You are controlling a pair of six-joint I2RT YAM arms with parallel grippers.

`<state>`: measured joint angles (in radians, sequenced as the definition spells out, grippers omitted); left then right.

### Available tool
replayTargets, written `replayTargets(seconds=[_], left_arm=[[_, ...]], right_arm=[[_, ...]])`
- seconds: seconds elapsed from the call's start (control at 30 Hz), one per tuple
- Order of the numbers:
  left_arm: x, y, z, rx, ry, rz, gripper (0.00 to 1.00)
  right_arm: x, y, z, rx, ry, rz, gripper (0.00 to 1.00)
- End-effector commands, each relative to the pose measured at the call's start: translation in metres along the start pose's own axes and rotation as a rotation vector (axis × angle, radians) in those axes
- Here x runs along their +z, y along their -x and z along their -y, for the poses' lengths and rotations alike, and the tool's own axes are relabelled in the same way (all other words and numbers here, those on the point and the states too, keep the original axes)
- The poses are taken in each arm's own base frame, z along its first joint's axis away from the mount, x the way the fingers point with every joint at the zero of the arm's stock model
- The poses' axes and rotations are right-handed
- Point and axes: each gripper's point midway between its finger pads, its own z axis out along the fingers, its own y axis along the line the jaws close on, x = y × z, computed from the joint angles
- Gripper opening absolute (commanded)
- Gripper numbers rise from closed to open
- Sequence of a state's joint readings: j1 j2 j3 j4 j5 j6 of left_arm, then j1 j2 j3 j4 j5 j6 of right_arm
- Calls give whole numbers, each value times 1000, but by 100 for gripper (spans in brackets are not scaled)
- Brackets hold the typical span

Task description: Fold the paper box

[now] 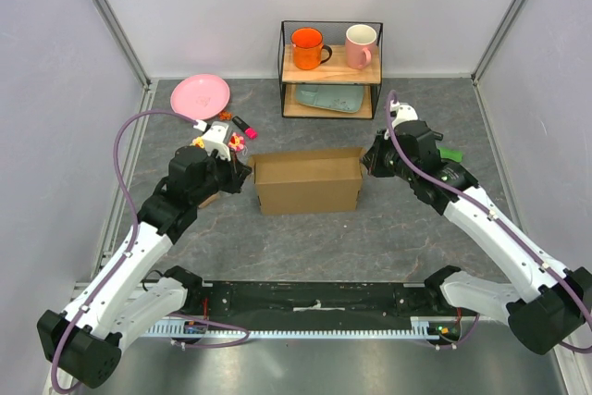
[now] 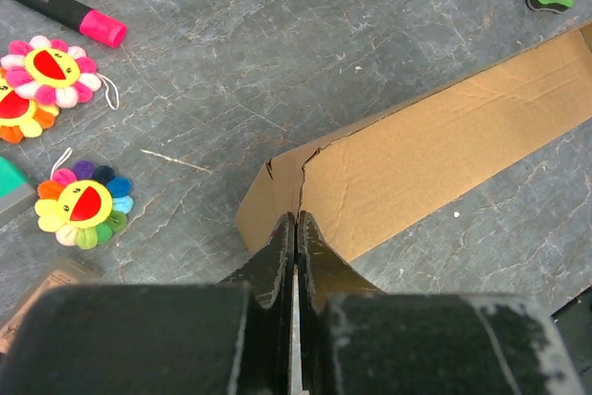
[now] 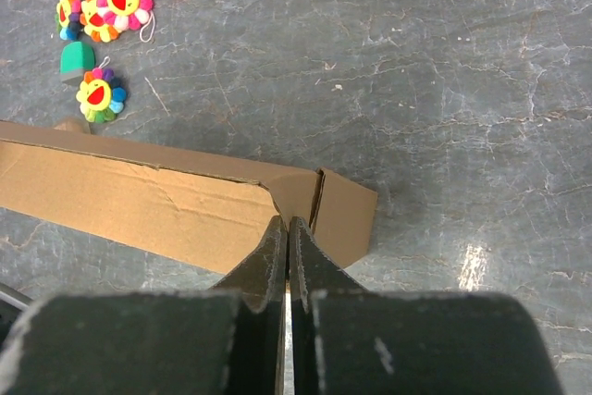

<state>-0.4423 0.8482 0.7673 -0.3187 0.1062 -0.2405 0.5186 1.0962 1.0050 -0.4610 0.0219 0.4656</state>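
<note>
So, starting at the near edge: both arms reach in from their bases and meet the cardboard box [image 1: 308,187], which sits out in the middle of the grey counter [image 1: 305,247], top open, long side facing the arms. The left hand [image 1: 244,171] is up against the box's left end and the right hand [image 1: 367,162] is up against its right end.

Both hands are squeezed right down, fingers pressed together with barely a slit between them. In the left wrist view the tips sit on the folded corner of the end flap; the right wrist view shows the same at the other end. Can't tell whether any cardboard is actually caught between the fingers.

Just behind the left hand there's a little pile of flower toys [image 2: 85,203] and a pink marker [image 2: 69,11]. A small green thing [image 1: 450,154] lies beside the right arm.

Further back, a pink plate [image 1: 200,96] on the left, and at the rear wall a wire shelf [image 1: 331,67] with an orange mug [image 1: 306,47] and a pink mug [image 1: 360,45] on top.
</note>
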Motion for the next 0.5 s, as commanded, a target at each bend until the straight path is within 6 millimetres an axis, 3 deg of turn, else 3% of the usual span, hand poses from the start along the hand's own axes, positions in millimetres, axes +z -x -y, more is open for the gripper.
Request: replayTargets(seconds=[0.0, 0.47], left_arm=[[-1, 2, 2, 8, -15, 13, 2], [-5, 22, 24, -187, -85, 68, 2]], right_arm=[[3, -6, -1, 27, 7, -7, 0], [9, -44, 22, 6, -14, 37, 0]])
